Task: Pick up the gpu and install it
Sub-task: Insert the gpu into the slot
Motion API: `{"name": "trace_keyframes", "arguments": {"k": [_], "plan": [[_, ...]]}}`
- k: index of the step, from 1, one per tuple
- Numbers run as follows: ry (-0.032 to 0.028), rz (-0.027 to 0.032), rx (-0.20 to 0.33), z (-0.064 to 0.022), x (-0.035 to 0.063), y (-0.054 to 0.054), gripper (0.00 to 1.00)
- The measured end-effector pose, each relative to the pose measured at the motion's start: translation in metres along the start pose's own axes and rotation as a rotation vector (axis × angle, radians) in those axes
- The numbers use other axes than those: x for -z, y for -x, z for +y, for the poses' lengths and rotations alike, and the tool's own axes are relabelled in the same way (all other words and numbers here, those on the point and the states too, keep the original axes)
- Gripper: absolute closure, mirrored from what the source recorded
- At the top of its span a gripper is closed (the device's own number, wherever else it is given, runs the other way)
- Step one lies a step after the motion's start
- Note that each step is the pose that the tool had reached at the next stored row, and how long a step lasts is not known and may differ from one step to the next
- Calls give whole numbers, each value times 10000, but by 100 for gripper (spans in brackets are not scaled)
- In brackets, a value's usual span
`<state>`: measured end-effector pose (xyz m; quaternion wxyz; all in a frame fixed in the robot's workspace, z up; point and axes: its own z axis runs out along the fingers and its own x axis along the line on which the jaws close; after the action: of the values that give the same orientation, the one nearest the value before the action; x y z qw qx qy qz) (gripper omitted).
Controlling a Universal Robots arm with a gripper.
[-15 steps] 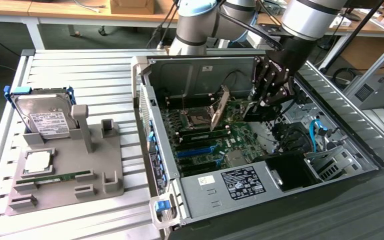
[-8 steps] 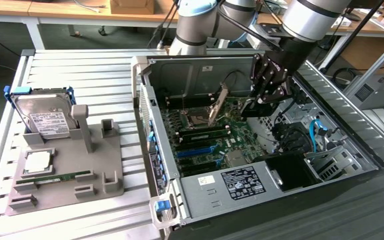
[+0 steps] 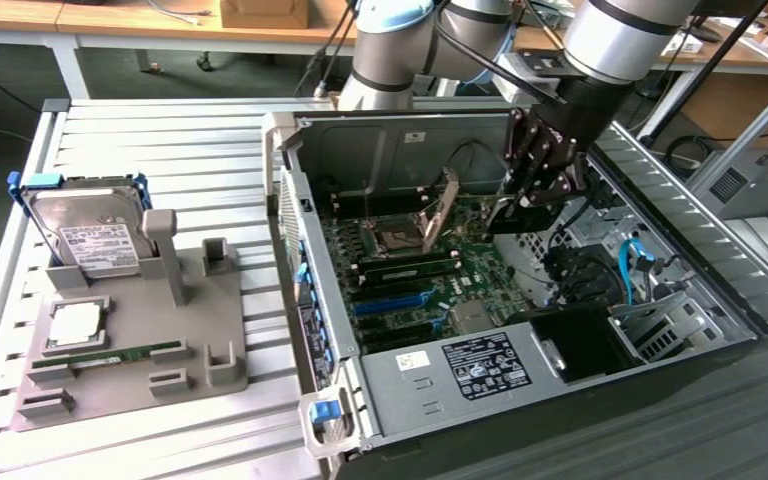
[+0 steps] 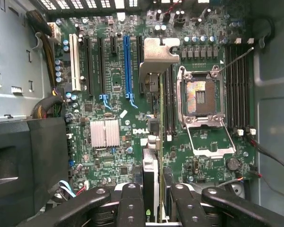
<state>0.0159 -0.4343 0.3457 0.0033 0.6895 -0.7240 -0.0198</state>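
counter (image 3: 157,130): white slatted top, carries everything.
computer case (image 3: 398,375): open, lying along the counter's edge on the exterior view's right.
motherboard (image 4: 109,161): floor of the case; blue slot (image 4: 127,66) free.
gpu (image 4: 151,170): inside the case, held edge-on above the motherboard, between blue slot and empty processor socket (image 4: 201,97).
fingers (image 4: 131,203): clamped on the gpu's near end.
handling (my judgement): keep gpu's edge parallel to the slot, square it up before lowering, go slowly, press evenly.

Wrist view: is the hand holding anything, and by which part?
The hand holds the gpu, pinched across its two flat faces at the end away from its silvery bracket.
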Motion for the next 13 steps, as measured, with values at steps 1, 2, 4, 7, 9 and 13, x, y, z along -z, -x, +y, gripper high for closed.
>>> {"name": "trace_keyframes", "arguments": {"k": [1,2,4,7,9,13], "plan": [[0,1,0,0,0,0,73],[0,0,0,0,0,0,73],[0,2,39,7,0,-1,73],[5,9,236,8,0,-1,73],[5,9,237,8,0,-1,73],[-2,8,237,59,-6,-3,73]]}}
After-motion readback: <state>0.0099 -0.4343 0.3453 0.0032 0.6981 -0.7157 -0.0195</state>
